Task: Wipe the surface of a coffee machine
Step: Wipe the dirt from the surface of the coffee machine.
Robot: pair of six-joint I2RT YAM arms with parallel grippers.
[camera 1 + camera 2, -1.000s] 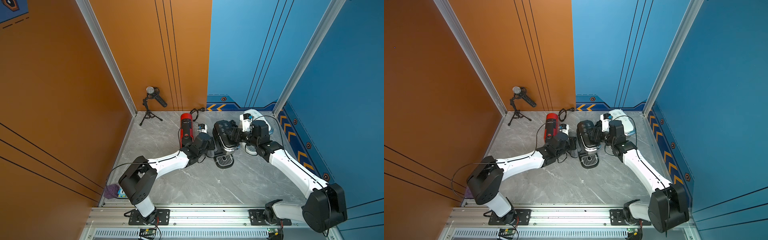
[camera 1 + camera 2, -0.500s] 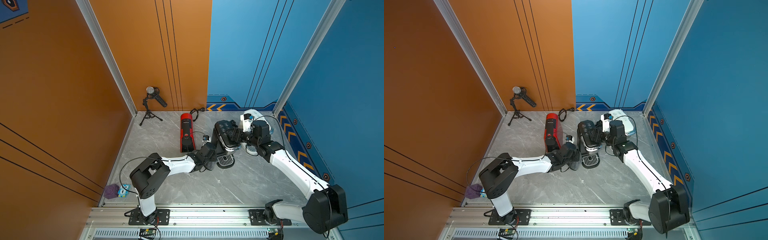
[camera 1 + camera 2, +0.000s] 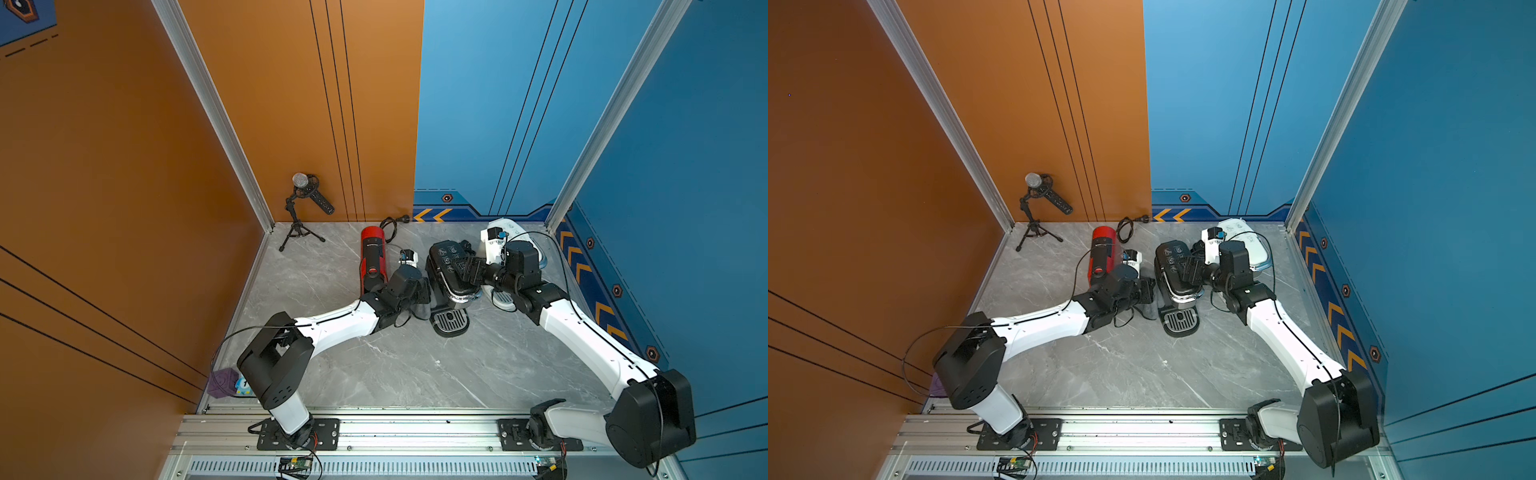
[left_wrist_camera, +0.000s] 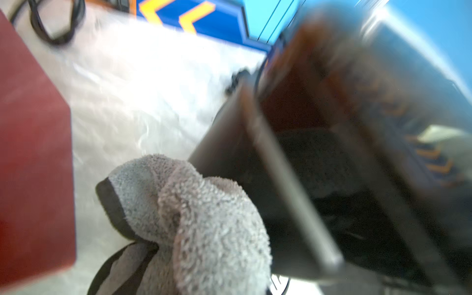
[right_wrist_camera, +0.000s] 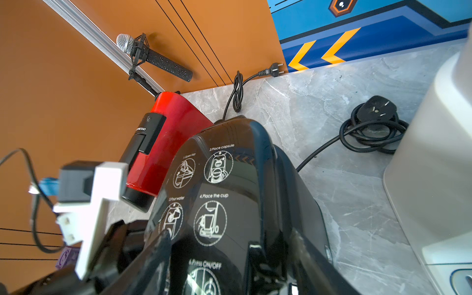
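The black coffee machine (image 3: 446, 266) (image 3: 1173, 266) (image 5: 229, 184) stands mid-table with printed icons on its top. My right gripper (image 3: 467, 270) (image 3: 1192, 268) reaches over it from the right. Its fingers (image 5: 158, 255) straddle the top panel and are part open. My left gripper (image 3: 417, 291) (image 3: 1147, 291) is shut on a grey cloth (image 3: 422, 309) (image 4: 191, 217), which rests against the machine's left side (image 4: 268, 191). The cloth hides the left jaws in the wrist view, which is blurred.
A red coffee machine (image 3: 372, 259) lies just left of my left wrist. A microphone on a tripod (image 3: 301, 195) stands back left, and a white appliance (image 3: 511, 232) back right. A coiled black cable (image 5: 373, 127) lies behind the machine. A purple block (image 3: 222, 382) sits at the front left edge.
My left gripper with the cloth slid toward the front along the machine's left side, then came back up beside it. The right arm and the machine have stayed put.
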